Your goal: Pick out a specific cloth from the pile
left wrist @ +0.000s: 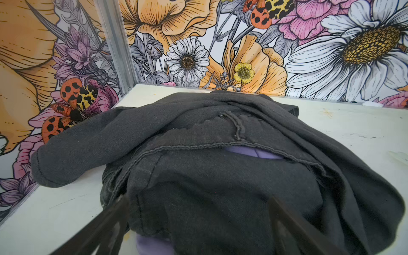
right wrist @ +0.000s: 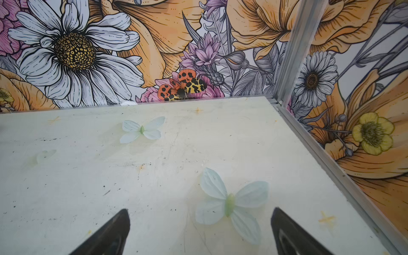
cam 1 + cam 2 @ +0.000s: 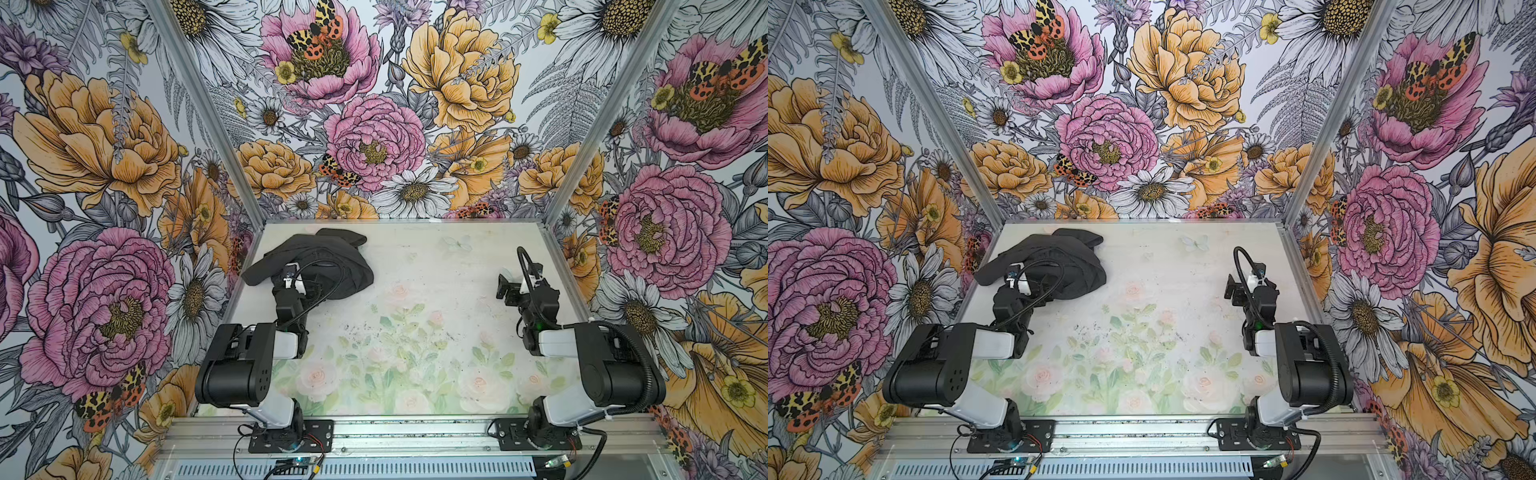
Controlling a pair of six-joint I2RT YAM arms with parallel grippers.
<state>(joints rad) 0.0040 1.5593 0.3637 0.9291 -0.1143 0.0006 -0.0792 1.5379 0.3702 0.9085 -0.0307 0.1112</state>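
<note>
A pile of black garments (image 3: 328,257) (image 3: 1059,257) lies at the table's back left corner. The cloth, lavender, shows only in the left wrist view: a thin strip (image 1: 254,153) in a gap between black folds, and a small patch (image 1: 152,245) under the pile's near edge. In both top views the black garments hide it. My left gripper (image 1: 197,201) (image 3: 293,270) is open, its fingers on either side of the pile's near bulge, holding nothing. My right gripper (image 2: 199,212) (image 3: 505,284) is open over bare table at the right, far from the pile.
The table (image 3: 415,291) has a faded floral print with pale printed butterflies (image 2: 229,203). Flower-patterned walls close it on three sides, with aluminium posts (image 1: 114,44) at the back corners and a rail (image 2: 331,165) along the right edge. Both arm bases stand at the front edge.
</note>
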